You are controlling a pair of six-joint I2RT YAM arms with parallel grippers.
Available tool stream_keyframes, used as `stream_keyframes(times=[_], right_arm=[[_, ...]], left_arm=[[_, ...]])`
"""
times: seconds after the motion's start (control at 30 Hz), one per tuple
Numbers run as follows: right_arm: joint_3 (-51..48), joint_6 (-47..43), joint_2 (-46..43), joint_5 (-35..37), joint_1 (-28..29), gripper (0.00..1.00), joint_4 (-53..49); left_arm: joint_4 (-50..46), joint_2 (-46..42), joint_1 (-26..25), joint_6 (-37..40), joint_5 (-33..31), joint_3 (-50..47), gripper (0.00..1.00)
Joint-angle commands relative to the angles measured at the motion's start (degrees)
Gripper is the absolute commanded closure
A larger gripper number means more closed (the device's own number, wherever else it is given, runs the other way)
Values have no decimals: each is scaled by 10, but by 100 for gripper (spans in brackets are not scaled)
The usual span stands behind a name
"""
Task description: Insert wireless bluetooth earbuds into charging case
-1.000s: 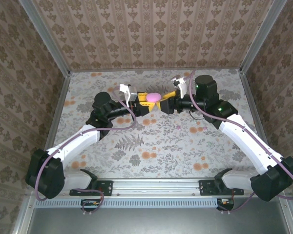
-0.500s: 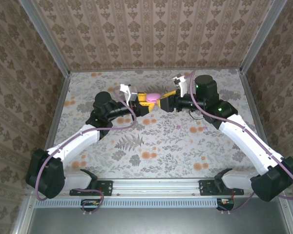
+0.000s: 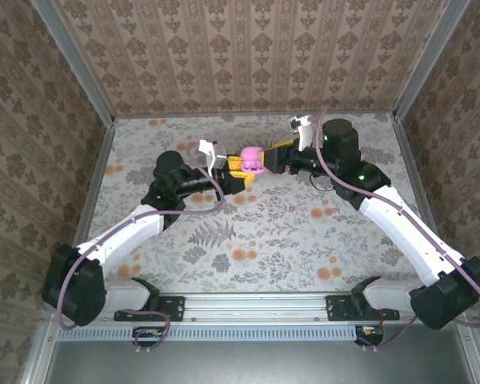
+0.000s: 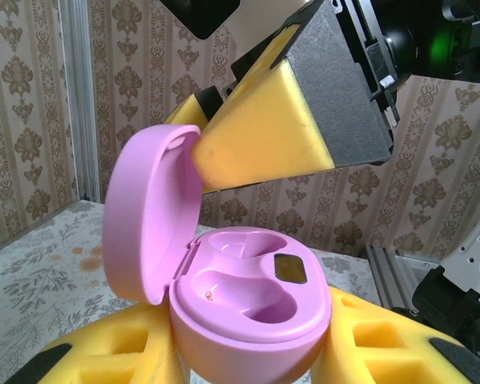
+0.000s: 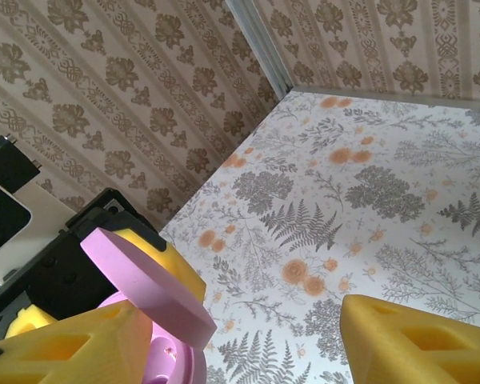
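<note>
A floral tabletop (image 3: 256, 240) lies enclosed by damask-papered walls (image 3: 248, 56).

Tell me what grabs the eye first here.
The open pink charging case, both wells empty, sits clamped in the left hand at the far middle of the table. The right hand has one yellow finger against its raised lid, while two tiny purple earbuds lie on the table nearer the arms.

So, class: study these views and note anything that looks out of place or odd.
The pink charging case, held by the left end effector, stands open and empty, while two tiny earbuds lie loose on the table, away from the case.
</note>
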Motion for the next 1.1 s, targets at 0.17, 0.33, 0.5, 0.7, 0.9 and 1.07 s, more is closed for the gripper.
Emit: stream_keyframes(times=[0.17,0.33,0.5,0.7,0.9,1.07], right_arm=[[18,37,-46,-71,-8,28,27],[-3,51,-101,-10,-52,31,-27],[-51,79,-106,105,-143,40,-171],[-140,77,-55,82,-199,54,-239],[-155,96,21,185,-214,54,-305],[-198,102,61,127,-282,54,-238]], left_arm=[[19,-15,-1,23,-61,-8,63],[36,-13,0,20,-72,-17,64],[52,-14,1,13,-83,-27,64],[56,-26,1,9,-92,-37,64],[56,-33,1,8,-97,-42,64],[57,-34,0,5,-93,-44,64]])
